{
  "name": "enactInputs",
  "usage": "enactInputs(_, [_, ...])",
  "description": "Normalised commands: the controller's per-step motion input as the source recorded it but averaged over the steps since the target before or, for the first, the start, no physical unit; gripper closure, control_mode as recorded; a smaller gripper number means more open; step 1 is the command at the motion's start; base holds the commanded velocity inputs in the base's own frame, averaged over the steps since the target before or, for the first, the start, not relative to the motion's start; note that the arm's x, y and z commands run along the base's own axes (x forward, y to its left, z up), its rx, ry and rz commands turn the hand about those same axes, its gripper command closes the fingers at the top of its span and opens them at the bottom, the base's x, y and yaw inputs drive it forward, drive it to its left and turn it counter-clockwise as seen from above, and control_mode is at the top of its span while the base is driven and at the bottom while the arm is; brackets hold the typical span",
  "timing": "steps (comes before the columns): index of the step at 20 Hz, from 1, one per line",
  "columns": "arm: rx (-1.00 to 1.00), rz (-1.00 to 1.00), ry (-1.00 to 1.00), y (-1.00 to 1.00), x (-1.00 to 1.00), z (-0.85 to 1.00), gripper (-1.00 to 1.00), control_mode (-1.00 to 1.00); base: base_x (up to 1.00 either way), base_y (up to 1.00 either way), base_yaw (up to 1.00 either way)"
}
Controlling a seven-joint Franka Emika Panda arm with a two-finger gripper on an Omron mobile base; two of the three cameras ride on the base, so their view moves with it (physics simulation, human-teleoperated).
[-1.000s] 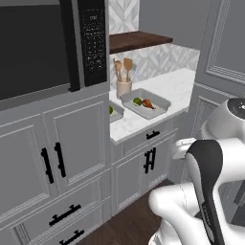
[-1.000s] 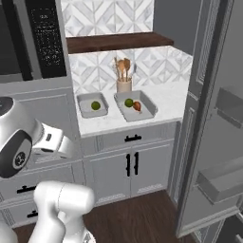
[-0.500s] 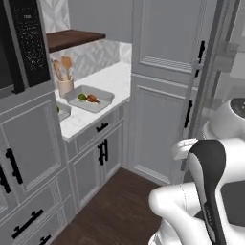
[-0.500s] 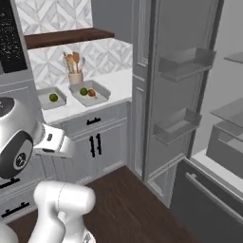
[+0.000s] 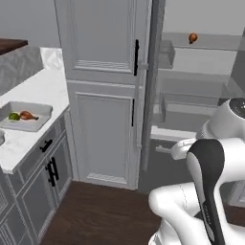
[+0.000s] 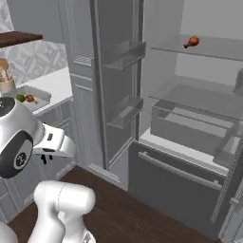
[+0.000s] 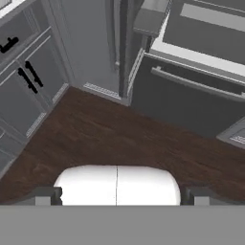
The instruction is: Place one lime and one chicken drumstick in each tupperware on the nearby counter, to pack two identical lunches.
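A chicken drumstick (image 5: 193, 38) lies on an upper glass shelf of the open fridge, and it is also seen as the same drumstick (image 6: 191, 42) from the right base view. On the white counter (image 5: 40, 91) at the left stands one grey tupperware (image 5: 37, 125) holding a lime (image 5: 14, 116) and a drumstick (image 5: 28, 115). The right base view shows that tupperware (image 6: 39, 95) with its lime (image 6: 20, 98). My gripper (image 7: 119, 196) points down at the dark floor, open and wide, with nothing between the fingertips (image 7: 45, 195).
The fridge door (image 6: 121, 57) stands open with bins on its inside, and a grey drawer front (image 6: 175, 175) runs below the shelves. Tall grey cabinet doors (image 5: 103, 95) stand between fridge and counter. A utensil holder (image 6: 5, 80) sits on the counter. Dark wooden floor (image 7: 119, 139) lies below.
The whole picture has shifted: the base has turned right, away from the counter and toward the open fridge. The gripper stays open.
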Motion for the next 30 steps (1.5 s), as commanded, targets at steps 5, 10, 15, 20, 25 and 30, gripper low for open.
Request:
enactInputs(5, [0.00,0.00,0.00,0.00,0.00,0.00,-1.00,1.00,0.00,-0.21,-0.63])
enactInputs(10, [0.00,0.00,0.00,0.00,0.00,0.00,-1.00,1.00,0.00,-0.10,-0.55])
enactInputs(15, [0.00,0.00,0.00,0.00,0.00,0.00,-1.00,1.00,0.12,0.00,-0.39])
enactInputs(20, [0.00,0.00,0.00,0.00,0.00,0.00,-1.00,1.00,0.60,-0.12,-0.12])
enactInputs(25, [0.00,0.00,0.00,0.00,0.00,0.00,-1.00,1.00,0.97,-0.23,0.04])
enactInputs(30, [0.00,0.00,0.00,0.00,0.00,0.00,-1.00,1.00,0.62,-0.55,0.03])
